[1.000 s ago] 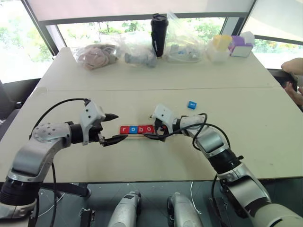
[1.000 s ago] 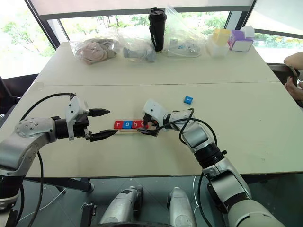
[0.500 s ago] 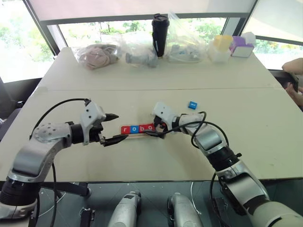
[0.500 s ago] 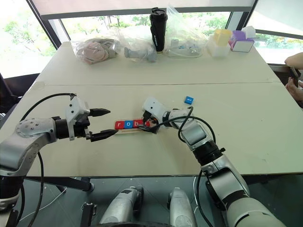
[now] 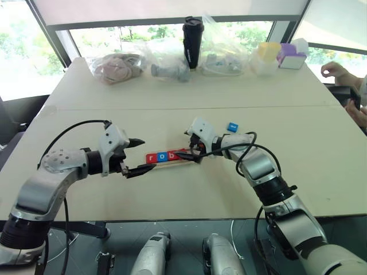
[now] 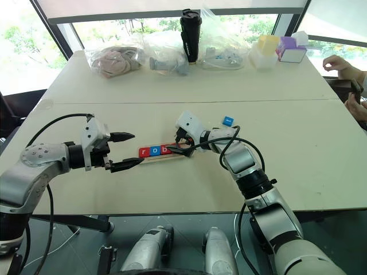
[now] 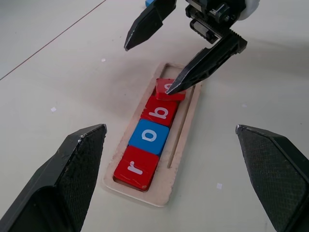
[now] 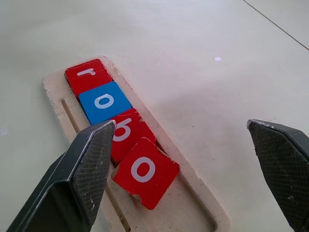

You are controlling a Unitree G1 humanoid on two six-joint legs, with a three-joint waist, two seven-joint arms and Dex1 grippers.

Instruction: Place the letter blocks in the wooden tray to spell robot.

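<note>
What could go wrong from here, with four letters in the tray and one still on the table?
The second red o lies crooked in the wooden tray, one corner up on the rim, so it may block the last slot. The right gripper hangs open just over it and could knock it out. The blue block for the last letter lies apart on the table.

A large pale table [image 5: 172, 189], two tops butted along a seam, carries everything. Near its centre lies the wooden tray [image 5: 172, 163], long axis running from 9 to 3 o'clock. A lone blue letter block [image 5: 232, 127] sits on the bare top at about 2 o'clock from the tray, apart from it. Along the far edge at 12 o'clock stand clear plastic bags [image 5: 117, 67], a black tumbler [image 5: 193, 34], and small yellow and purple boxes [image 5: 281, 55].
</note>
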